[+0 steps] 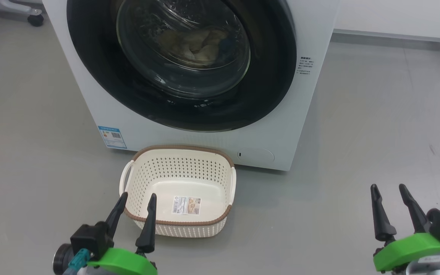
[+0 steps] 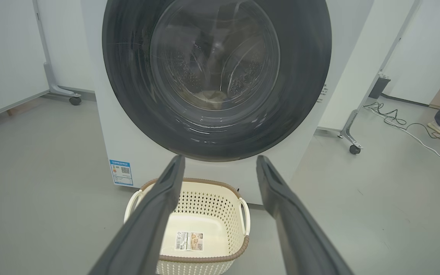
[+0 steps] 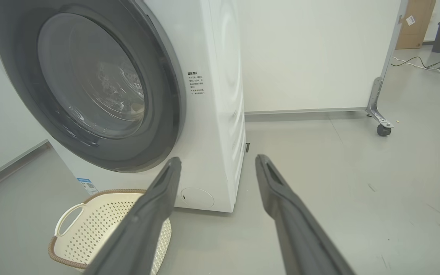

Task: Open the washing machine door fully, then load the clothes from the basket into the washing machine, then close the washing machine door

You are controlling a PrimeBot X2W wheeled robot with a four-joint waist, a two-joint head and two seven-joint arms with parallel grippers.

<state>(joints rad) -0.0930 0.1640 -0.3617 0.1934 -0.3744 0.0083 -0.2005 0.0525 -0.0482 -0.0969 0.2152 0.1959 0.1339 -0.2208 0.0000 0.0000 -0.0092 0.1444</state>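
Some pale clothes (image 1: 199,47) lie behind the glass of the washing machine door (image 1: 269,68), which I see shut flush on the washing machine (image 1: 311,114). Just in front sits the basket (image 1: 181,223), holding only a label. My left gripper (image 1: 138,195) hovers at its near rim, fingers apart. My right gripper (image 1: 388,187), fingers also spread, hangs well off to the right.
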